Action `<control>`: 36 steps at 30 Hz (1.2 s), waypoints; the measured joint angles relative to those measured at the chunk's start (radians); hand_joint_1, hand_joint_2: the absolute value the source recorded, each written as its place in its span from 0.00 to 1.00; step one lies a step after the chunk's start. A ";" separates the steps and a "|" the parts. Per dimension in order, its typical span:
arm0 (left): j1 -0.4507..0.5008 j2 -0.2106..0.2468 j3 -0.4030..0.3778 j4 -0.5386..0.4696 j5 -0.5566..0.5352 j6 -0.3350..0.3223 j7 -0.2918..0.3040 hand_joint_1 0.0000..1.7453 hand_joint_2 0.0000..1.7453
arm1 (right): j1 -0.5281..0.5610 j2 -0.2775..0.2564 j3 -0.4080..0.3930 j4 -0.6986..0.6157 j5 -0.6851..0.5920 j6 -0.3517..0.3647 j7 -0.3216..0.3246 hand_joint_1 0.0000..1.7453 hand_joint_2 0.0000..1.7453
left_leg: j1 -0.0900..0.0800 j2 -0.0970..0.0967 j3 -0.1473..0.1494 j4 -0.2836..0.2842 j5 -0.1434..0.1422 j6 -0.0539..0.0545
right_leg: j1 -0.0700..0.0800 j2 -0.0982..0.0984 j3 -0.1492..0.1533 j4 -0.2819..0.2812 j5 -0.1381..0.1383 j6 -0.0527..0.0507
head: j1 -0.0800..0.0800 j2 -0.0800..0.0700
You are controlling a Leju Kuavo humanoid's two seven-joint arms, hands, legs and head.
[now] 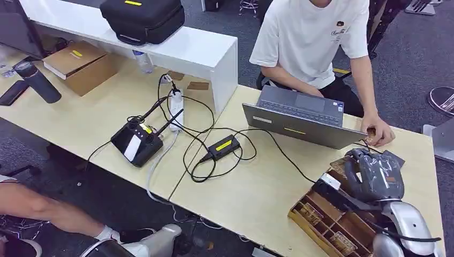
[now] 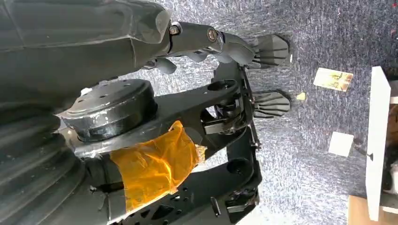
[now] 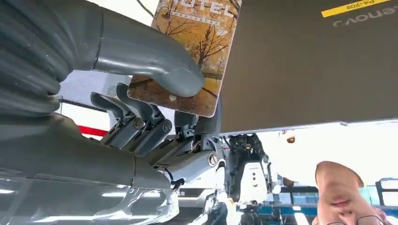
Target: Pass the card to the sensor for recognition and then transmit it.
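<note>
1. One card [image 3: 187, 56], printed with an autumn-tree picture, was what your right robot hand [image 3: 155, 108] held: the thick grey thumb lay across its face and the darker fingers [image 3: 136, 117] closed behind it, so the grasp was a firm pinch with nothing else in it.
2. In the right wrist view the card stood just beside the grey back of the laptop lid [image 3: 309, 61]; whether the two touched could not be told.
3. In the head view that robot hand [image 1: 372, 174] sat above the wooden divided tray [image 1: 326, 222] at the right end of the surface [image 1: 257, 187], close behind the laptop [image 1: 302, 115]. A person's hand [image 1: 380, 131] rested just beyond it, near the laptop's corner.
4. The step in hand looked like presenting the card for reading. To do it well, you would have kept the card's face flat and square to the reader and held it steady, without loosening the thumb. Which object was the sensor could not be told.
5. The black unit [image 1: 136, 142] with cables lay well apart, toward the left.
6. Your left arm hung down, its wrist view looking at carpet; the left robot hand [image 2: 42, 154] was open.
</note>
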 joint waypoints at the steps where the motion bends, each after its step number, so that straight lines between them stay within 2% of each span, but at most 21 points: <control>1: 0.000 0.000 0.000 0.000 -0.002 -0.001 0.000 0.00 1.00 | -0.003 0.001 0.000 0.000 -0.002 -0.001 0.000 1.00 1.00 | 0.000 0.000 0.000 0.000 0.000 0.000 | 0.000 0.000 0.000 0.000 0.000 0.000 | 0.000 0.000; 11: -0.001 -0.003 0.000 0.000 -0.010 -0.003 0.000 0.00 1.00 | -0.037 0.021 -0.001 0.000 -0.018 -0.035 -0.009 1.00 1.00 | 0.000 0.000 0.000 0.000 0.000 0.000 | 0.000 0.000 0.000 0.000 0.000 0.000 | 0.000 0.000; 18: -0.015 -0.019 0.000 0.000 -0.038 -0.005 0.017 0.00 1.00 | -0.100 0.067 -0.034 0.000 0.006 -0.177 0.005 1.00 1.00 | 0.000 0.000 0.000 0.000 0.000 0.000 | 0.000 0.000 0.000 0.000 0.000 0.000 | 0.000 0.000; 24: -0.041 -0.046 -0.003 0.000 -0.075 -0.002 0.057 0.00 1.00 | -0.147 0.138 -0.083 0.014 0.130 -0.364 0.006 1.00 1.00 | 0.000 0.000 0.000 0.000 0.000 0.000 | 0.000 0.000 0.000 0.000 0.000 0.000 | 0.000 0.000; 27: -0.056 -0.062 -0.009 0.000 -0.093 -0.002 0.077 0.00 1.00 | -0.175 0.179 -0.100 0.058 0.213 -0.399 0.035 1.00 1.00 | 0.000 0.000 0.000 0.000 0.000 0.000 | 0.000 0.000 0.000 0.000 0.000 0.000 | 0.000 0.000; 31: -0.071 -0.084 -0.024 0.000 -0.116 -0.010 0.101 0.00 1.00 | -0.237 0.228 -0.111 0.179 0.336 -0.414 0.075 1.00 1.00 | 0.000 0.000 0.001 0.000 0.000 0.000 | 0.000 0.000 0.000 0.000 0.000 0.000 | 0.000 0.000; 36: -0.078 -0.101 -0.030 0.000 -0.124 -0.011 0.108 0.00 1.00 | -0.280 0.276 -0.135 0.303 0.376 -0.415 0.069 1.00 1.00 | 0.000 0.000 0.000 0.000 0.000 0.000 | 0.000 0.000 0.000 0.000 0.000 0.000 | 0.000 0.000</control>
